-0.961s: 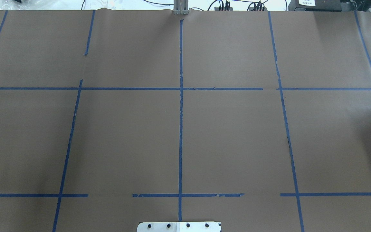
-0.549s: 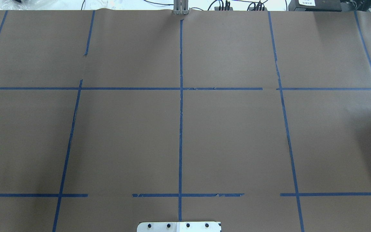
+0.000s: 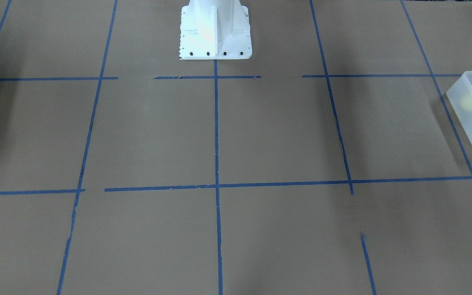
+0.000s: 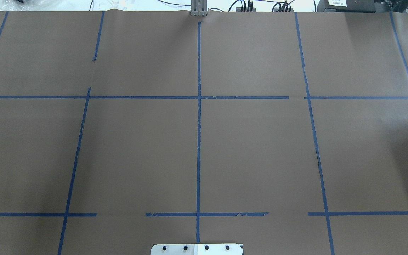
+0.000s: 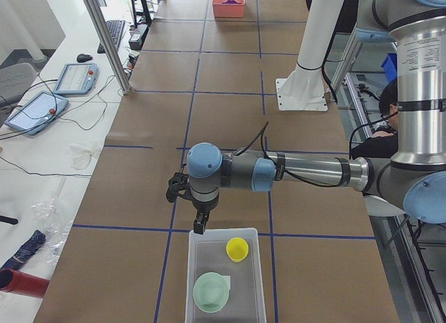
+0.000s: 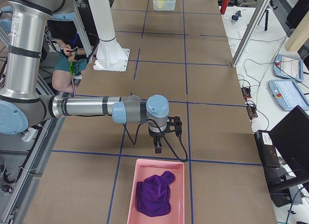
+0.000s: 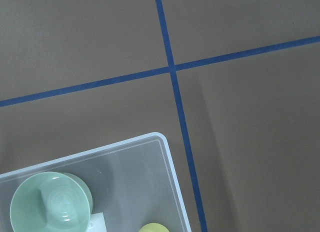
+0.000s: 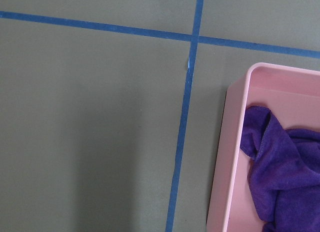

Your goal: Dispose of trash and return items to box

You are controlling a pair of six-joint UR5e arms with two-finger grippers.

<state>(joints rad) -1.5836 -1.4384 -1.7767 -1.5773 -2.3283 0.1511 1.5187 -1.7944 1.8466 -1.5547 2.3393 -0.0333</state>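
Box: a frosted, translucent white plastic bin, rectangular with rounded corners and a thin raised rim. It lies flat on the paper at the table's end on the robot's left. A small white label shows at its floor beside the bowl.
Bowl: round, pale mint-green, smooth plastic with concentric rings at its centre. It sits inside the box, in the half away from the left gripper.
Cup: a small yellow tumbler, glossy and round-mouthed. It is inside the box, apart from the bowl, in the half nearer the left gripper.
Left gripper: dark, with slim fingers pointing down. It hangs just beyond the box's short edge and touches nothing. It is spread wide open.
Table: matte brown paper, faintly creased.
Tape: blue strips in a grid, frayed and broken in places.
Pedestal: a white flared metal base with bolt heads along its foot.
Right gripper: dark and pointing down, just short of the tray's rim. It is spread wide open.
Tray: smooth pink plastic, rectangular with rounded corners, at the robot's right end.
Cloth: purple, soft and fuzzy, crumpled inside the tray.
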